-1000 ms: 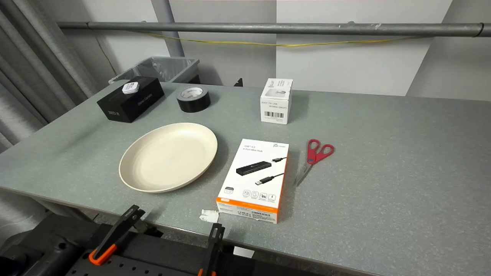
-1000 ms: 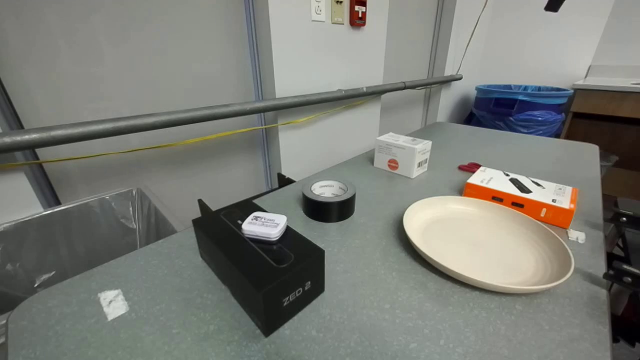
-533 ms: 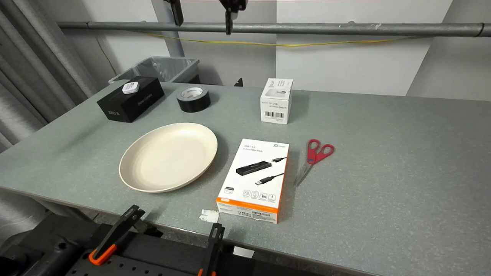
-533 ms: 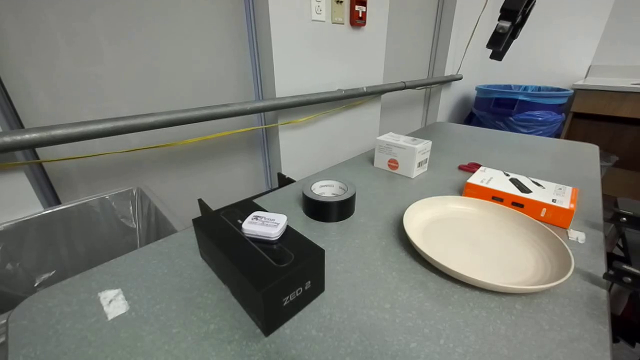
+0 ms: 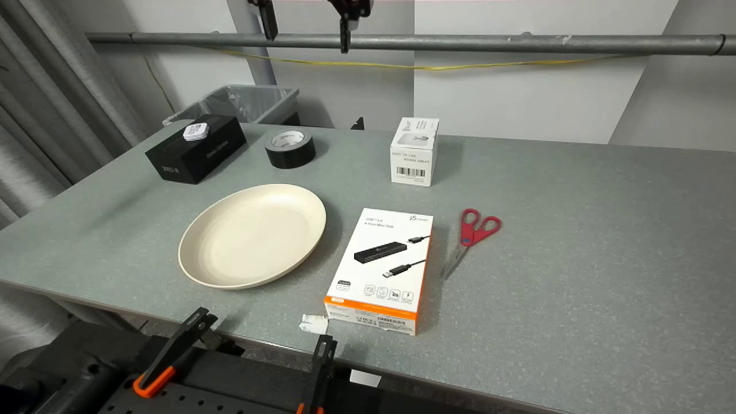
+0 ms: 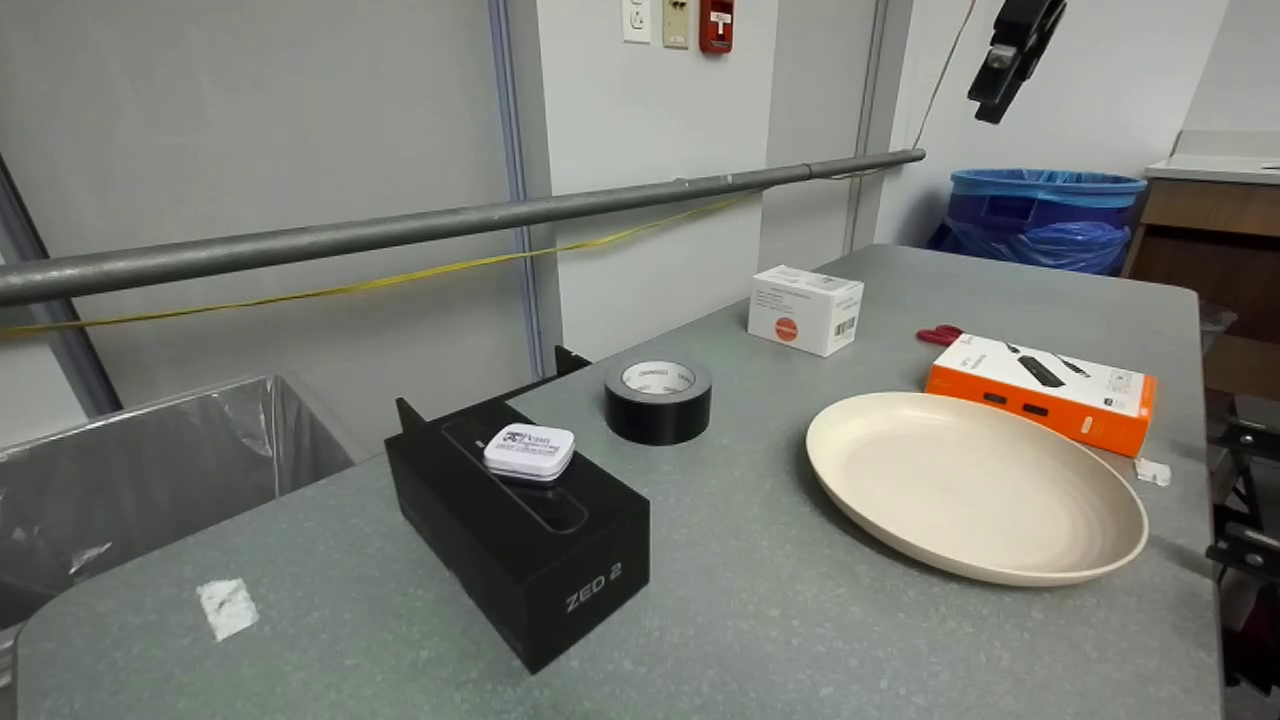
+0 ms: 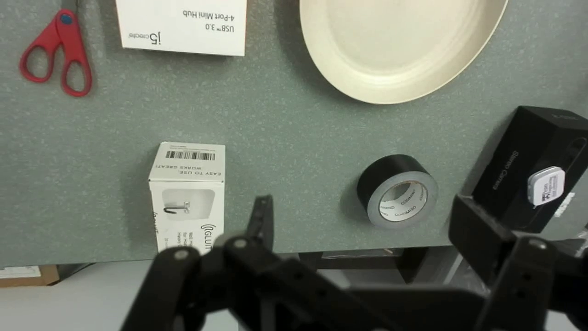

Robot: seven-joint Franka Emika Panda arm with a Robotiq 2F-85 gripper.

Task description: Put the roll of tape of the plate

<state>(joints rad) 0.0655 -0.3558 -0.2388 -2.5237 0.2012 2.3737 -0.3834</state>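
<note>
- grey speckled tabletop (image 7: 294,128): well below gripper (image 7: 363,214); on it, wrist-view frame directions from gripper:
- black tape roll (image 7: 385,180): seen between jaws
- ZED 2 stereo camera box (image 7: 523,158): right
- white wall-hook box (image 7: 188,197): left
- cream plate (image 7: 397,41): toward frame top
- j5create USB mini hub box (image 7: 183,23): upper left
- red-handled scissors (image 7: 66,34): upper left, farther out
- white scrap (image 7: 564,205): far right
- another scrap (image 5: 314,324), in an exterior view: at table's front edge, by the hub box

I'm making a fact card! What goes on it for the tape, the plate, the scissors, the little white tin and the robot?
Roll of tape: black, flat on the table
Plate: round, cream, tape not on it
Scissors: red-handled, beside the orange-and-white box
White tin: on the black box
End effector: open, above the table, holding nothing
</note>
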